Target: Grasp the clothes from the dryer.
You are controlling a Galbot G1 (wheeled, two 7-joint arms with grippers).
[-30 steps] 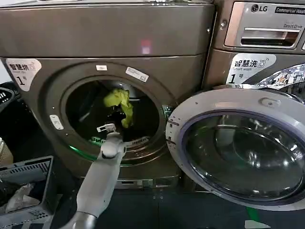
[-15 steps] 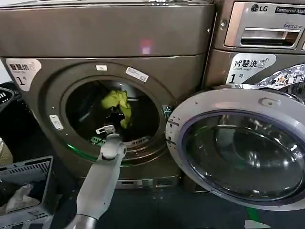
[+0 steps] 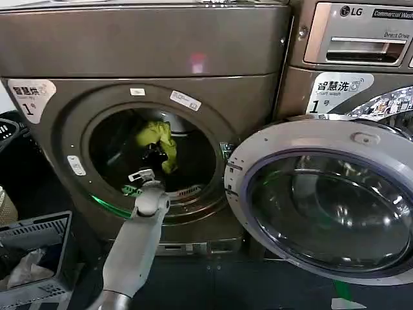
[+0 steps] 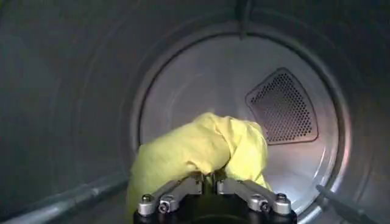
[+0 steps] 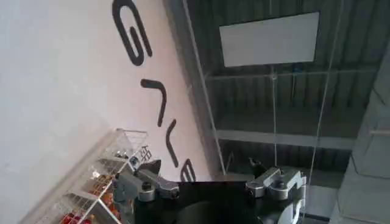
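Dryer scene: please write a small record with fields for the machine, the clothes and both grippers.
dryer: bronze-brown front loader, door open
clothes: yellow-green garment, lifted inside the drum
left gripper: inside the drum, fingers shut on the clothes
right gripper: away from the dryer, pointing up toward the ceiling, fingers open, empty
basket: grey, on the floor left of the dryer

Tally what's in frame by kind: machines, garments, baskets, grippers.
Machines: 2, the dryer and the LG machine
Garments: 1, the clothes, clamped in the left gripper inside the drum
Baskets: 3, grey basket holding a white cloth, a black one and a beige one
Grippers: 2, left plus the right gripper, open, aimed at the ceiling
Total: 8
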